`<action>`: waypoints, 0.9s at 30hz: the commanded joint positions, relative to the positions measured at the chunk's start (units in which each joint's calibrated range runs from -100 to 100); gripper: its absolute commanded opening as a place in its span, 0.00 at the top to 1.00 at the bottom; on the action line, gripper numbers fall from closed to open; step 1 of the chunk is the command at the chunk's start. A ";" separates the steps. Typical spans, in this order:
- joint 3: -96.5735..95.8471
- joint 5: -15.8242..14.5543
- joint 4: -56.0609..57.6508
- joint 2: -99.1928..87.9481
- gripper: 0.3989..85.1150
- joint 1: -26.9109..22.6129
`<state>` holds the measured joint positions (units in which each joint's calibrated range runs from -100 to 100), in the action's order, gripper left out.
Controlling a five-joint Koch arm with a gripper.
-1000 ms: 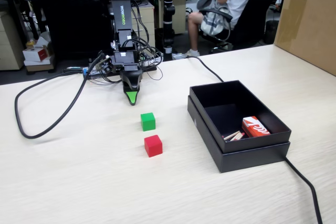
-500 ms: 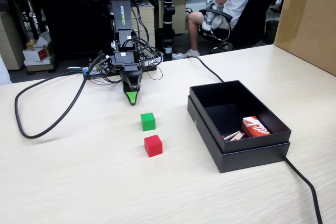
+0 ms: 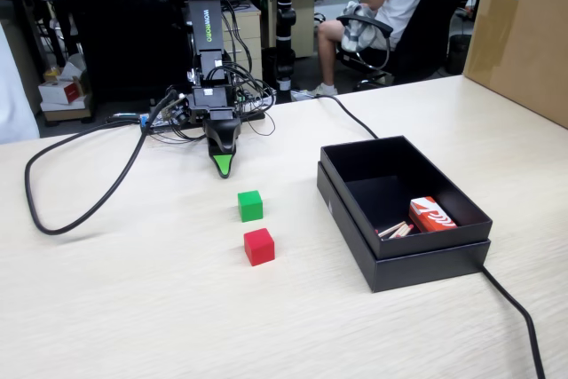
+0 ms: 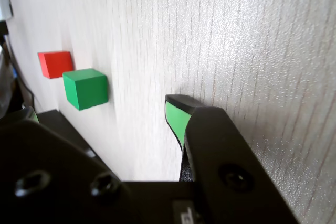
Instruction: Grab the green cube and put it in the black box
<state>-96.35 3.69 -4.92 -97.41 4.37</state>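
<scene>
The green cube (image 3: 250, 205) (image 4: 85, 88) sits on the pale wooden table, a short way in front of my gripper (image 3: 224, 166). The red cube (image 3: 258, 246) (image 4: 55, 64) lies just beyond it, nearer the fixed camera. My gripper (image 4: 101, 113) hangs with its green tips just above the table, behind the cubes. In the wrist view its two green-padded jaws stand apart with bare table between them and nothing held. The black box (image 3: 470, 224) stands to the right in the fixed view, nested in its lid.
A small orange-and-white carton (image 3: 431, 216) and some thin sticks (image 3: 396, 230) lie inside the box. A black cable (image 3: 80, 210) loops over the table's left part, and another (image 3: 515, 308) runs past the box. A large cardboard box (image 3: 524, 33) stands at the back right.
The arm, cubes and box have not moved. Only people in the background have shifted.
</scene>
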 commanded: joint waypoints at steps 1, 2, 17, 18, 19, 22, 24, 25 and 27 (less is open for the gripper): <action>-0.57 0.44 0.99 0.16 0.44 0.00; -0.48 0.44 0.99 0.16 0.44 0.00; 3.42 0.15 10.75 -2.24 0.44 0.44; 5.05 0.15 13.17 -2.59 0.44 0.68; 6.96 0.10 15.76 -2.59 0.44 0.83; 14.48 -0.98 25.44 -2.59 0.44 1.17; 19.29 -1.37 31.14 -2.59 0.44 1.22; 21.46 -1.66 33.21 -2.59 0.44 1.22; 25.54 -1.90 35.11 -1.90 0.44 1.17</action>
<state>-74.99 2.17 29.46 -99.22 5.45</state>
